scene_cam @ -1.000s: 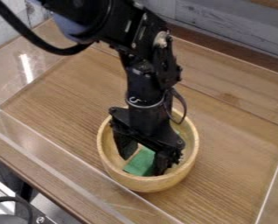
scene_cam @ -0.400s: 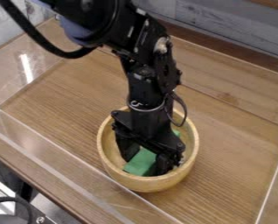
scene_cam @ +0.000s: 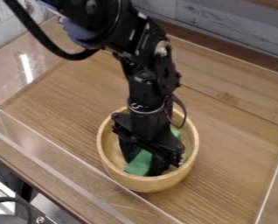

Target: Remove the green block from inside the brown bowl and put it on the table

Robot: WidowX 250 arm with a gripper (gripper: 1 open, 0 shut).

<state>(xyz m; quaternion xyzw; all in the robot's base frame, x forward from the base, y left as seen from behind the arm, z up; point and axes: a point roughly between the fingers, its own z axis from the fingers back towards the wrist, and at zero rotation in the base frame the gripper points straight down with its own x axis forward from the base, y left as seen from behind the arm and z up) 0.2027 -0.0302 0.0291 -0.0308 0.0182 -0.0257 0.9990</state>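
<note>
From where I'm standing, the black arm (scene_cam: 145, 66) comes in from about eleven o'clock, up at the top of the view, and reaches down into the brown bowl (scene_cam: 110, 156). The bowl sits on the wood-grain table (scene_cam: 240, 140), toward six o'clock of the middle, with its rim showing all the way from seven round to five o'clock on the near side. The tool (scene_cam: 144, 154) is down inside the rim, and its jaws look closed in on the green block (scene_cam: 138, 164), one dark finger lying over it. The block is still within the bowl, its biggest visible patch toward seven o'clock of the bowl's middle, and a smaller bit of green peeks out toward two o'clock, behind the dark parts. The rest of it is hidden, so I can't tell how firmly it's gripped. A dark cable (scene_cam: 181, 105) loops off the arm's three o'clock side. A clear wall (scene_cam: 62, 168) runs along the table's edge, from nine o'clock down toward six.
</note>
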